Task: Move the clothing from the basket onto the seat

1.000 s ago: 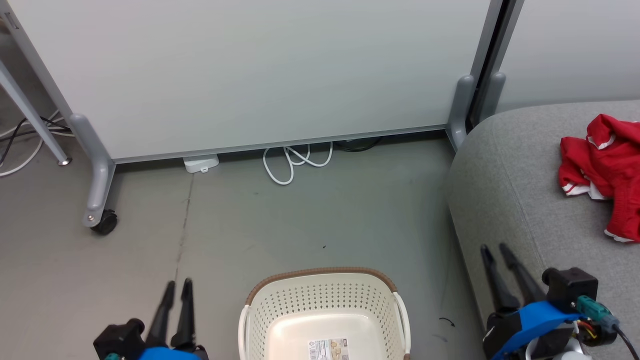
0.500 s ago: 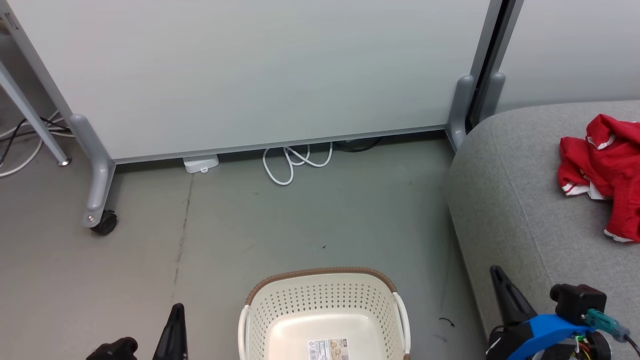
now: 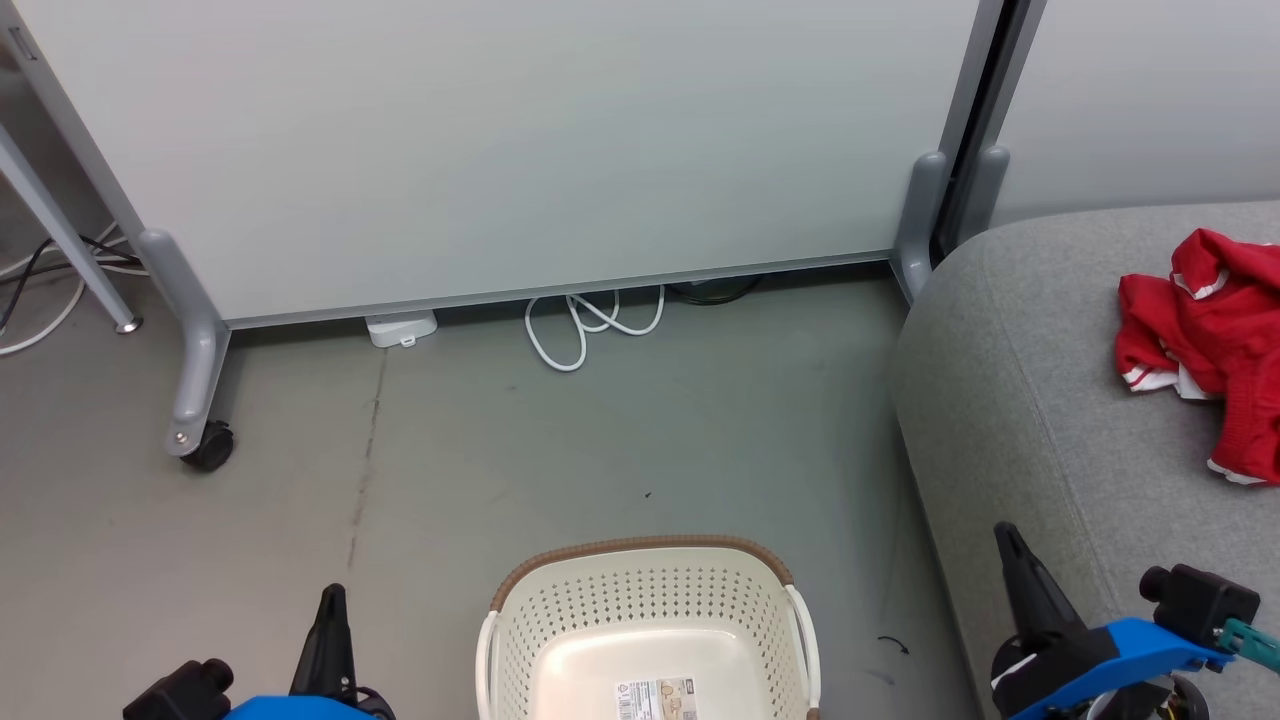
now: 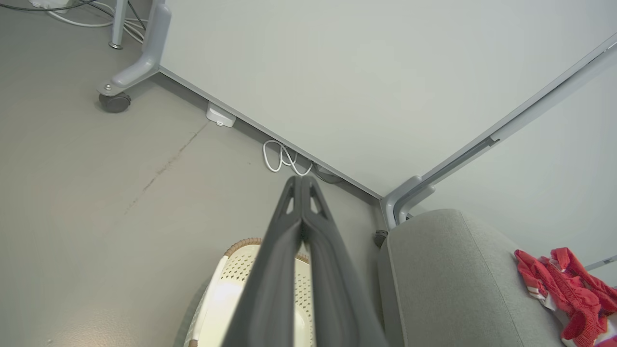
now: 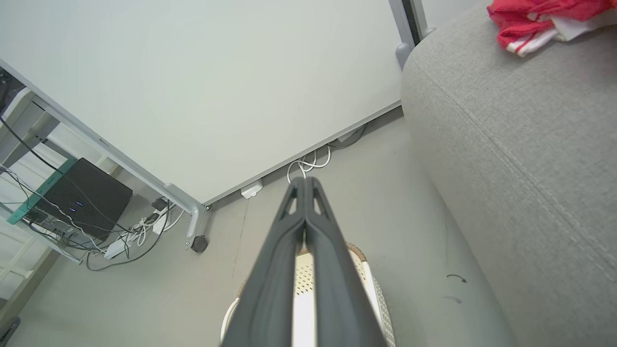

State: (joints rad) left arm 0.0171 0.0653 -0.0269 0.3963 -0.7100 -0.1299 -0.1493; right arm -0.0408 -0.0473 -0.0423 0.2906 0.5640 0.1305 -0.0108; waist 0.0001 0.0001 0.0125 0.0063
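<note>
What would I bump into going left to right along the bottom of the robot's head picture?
the left gripper → the basket → the right gripper

The clothing [image 3: 1218,340] was bright red with white trim. The basket [image 3: 650,600] was cream, perforated, brown-rimmed; the seat [image 3: 1010,400] light grey.

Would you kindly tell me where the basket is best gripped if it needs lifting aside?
Probably the white side handle of the basket, approached from above by the right end effector: the basket stands upright, and that handle bows out from the perforated wall on that end effector's side.
</note>
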